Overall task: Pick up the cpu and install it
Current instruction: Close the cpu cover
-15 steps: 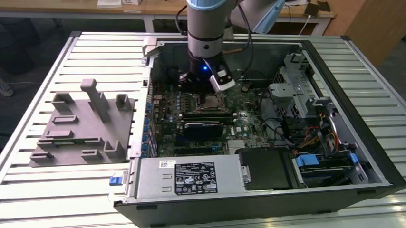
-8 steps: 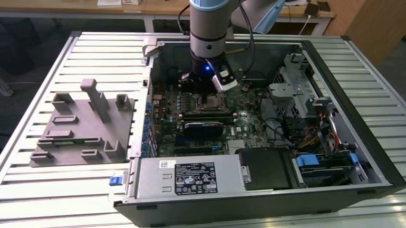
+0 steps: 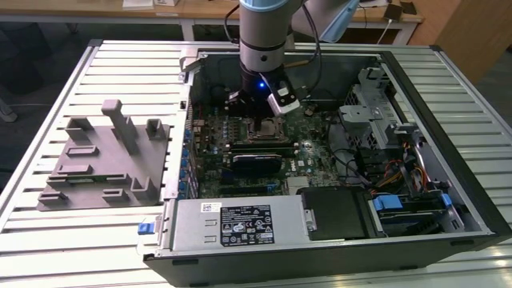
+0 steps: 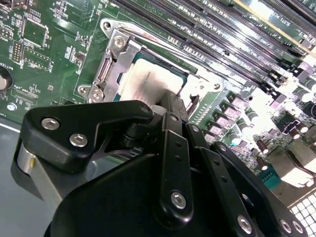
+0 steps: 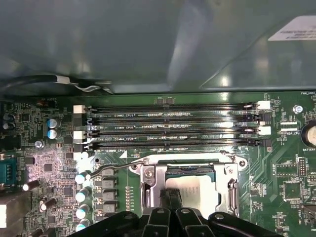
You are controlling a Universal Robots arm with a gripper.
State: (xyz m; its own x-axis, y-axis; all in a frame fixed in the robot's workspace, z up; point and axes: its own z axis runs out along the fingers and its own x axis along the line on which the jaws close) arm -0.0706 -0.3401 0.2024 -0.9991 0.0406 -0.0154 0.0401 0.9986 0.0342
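The cpu [image 5: 197, 190], a pale silvery square plate, lies flat inside the metal socket frame [image 5: 148, 180] on the green motherboard; in the second wrist view the cpu [image 4: 145, 81] sits framed by the same bracket. My gripper [image 5: 171, 195] stands straight over it, its two black fingers [image 5: 165, 202] pressed together with their tips at the chip's edge. Whether the tips touch the plate I cannot tell. In the exterior view the gripper [image 3: 258, 117] reaches down into the open computer case [image 3: 448, 78], hiding a small part of the socket.
A grey plastic block with upright posts [image 3: 104, 156] rests on the slatted table at the exterior view's left. Inside the case are memory slots [image 5: 173, 126], the power supply [image 3: 236, 225], a drive cage [image 3: 376, 114] and loose cables [image 3: 352, 156].
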